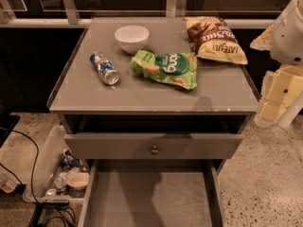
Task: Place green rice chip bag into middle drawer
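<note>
So the gripper [274, 103] is hanging off the right edge of the view, out past the right side of the cabinet top [118, 96] and about level with its front edge, not touching anything. Honestly can't tell whether it's open or closed from here, but nothing looks to be in it. The thing that matters: the green rice chip bag [165, 67] sits well apart from it, over toward the left of the view and a bit further back, lying flat around the middle of the top. Its long axis runs roughly side to side, dipping slightly toward the front at the right end, so that right end is the nearest bit to the gripper. There's only one arm, so it has to swing in over the top to reach it. Neighbours are close: a white bowl [131, 37] just behind the bag's left end, a brown-and-yellow chip bag [215, 39] just behind its right end, and a can [105, 68] on its side a little to the left. The middle drawer [151, 197] is already pulled out below, under the closed drawer front with the knob [154, 149]. My guess is the pick hasn't started yet.
</note>
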### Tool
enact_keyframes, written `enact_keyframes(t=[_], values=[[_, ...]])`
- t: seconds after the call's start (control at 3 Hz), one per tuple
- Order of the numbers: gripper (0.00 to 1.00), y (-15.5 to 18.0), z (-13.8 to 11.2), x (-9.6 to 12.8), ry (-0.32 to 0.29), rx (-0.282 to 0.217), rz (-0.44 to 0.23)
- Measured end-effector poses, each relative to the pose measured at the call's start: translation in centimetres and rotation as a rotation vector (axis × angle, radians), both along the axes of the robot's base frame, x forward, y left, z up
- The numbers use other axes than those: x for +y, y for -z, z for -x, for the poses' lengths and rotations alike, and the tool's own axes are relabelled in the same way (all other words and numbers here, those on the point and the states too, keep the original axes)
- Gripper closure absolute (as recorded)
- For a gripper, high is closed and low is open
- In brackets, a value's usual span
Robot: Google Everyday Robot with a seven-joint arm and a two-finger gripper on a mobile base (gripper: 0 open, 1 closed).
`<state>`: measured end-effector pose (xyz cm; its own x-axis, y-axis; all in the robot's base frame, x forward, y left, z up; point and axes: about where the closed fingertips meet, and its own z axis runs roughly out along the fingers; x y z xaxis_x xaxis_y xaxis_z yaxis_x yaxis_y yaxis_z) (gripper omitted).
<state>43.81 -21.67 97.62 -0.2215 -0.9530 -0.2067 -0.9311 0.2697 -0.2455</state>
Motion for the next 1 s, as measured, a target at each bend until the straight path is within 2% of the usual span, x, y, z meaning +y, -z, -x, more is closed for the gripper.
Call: enact_keyframes(t=[0.33, 0.67, 1.0], values=[[0.00, 0.0, 0.0, 0.0, 0.000, 0.000, 0.000], [0.00, 0.5, -0.9, 0.8, -0.019, -0.041, -0.034], [0.00, 1.5, -2.9, 2.7, -0.081, -0.105, -0.124]])
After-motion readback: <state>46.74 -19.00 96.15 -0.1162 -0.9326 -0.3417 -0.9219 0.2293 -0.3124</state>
